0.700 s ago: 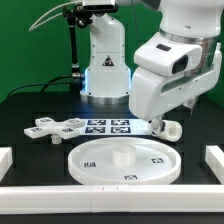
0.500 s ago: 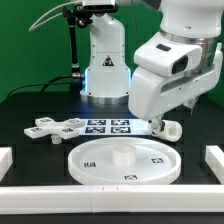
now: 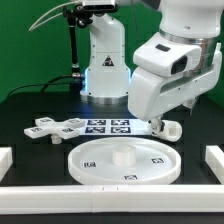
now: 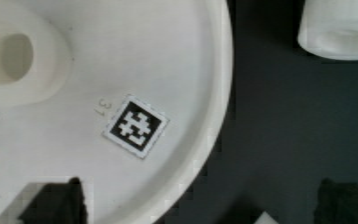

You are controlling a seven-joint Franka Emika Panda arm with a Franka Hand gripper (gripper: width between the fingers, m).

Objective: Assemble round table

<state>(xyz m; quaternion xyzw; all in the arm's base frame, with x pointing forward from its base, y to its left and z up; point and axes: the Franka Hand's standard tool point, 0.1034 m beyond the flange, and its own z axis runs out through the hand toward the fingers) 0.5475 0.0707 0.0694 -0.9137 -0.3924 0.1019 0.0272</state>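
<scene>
**Lead:** Gripper state and part locations, please.

**Inspector:** The gripper (image 4: 197, 203) is spread wide and pinching nothing. Both fingertips (image 4: 51, 200) show only as dark blurs in the wrist view. The rimmed disc (image 3: 120, 160) lies flat on the black table (image 3: 25, 110), hub (image 3: 122, 153) up. The short post (image 3: 168, 128) sits just beyond the disc's rim on the exterior view's right, under the arm's hand. The lobed cross piece (image 3: 50, 128) lies at the left end of the marker board (image 3: 105, 126), well apart from the gripper.

**Lead:** Hazards?

**Inspector:** The wrist view has the disc's rim running between the fingers, with the post off to one side. If the post is the target, I judge a straight descent from here would put one finger on the disc, pressing or shoving it. The gripper needs shifting toward the post first. A grip off the post's middle could also nudge it away, and it may roll, as it lies on its side.

**Lead:** What can't you confirm?

**Inspector:**
- In the exterior view the arm's housing partly hides the fingers, so I cannot tell their height above the table.
- The wrist frame cuts off the post, but the exterior view shows it lying down.
- The wrist view shows one disc tag (image 4: 137, 125) clearly. The hub there is partly out of frame.
</scene>
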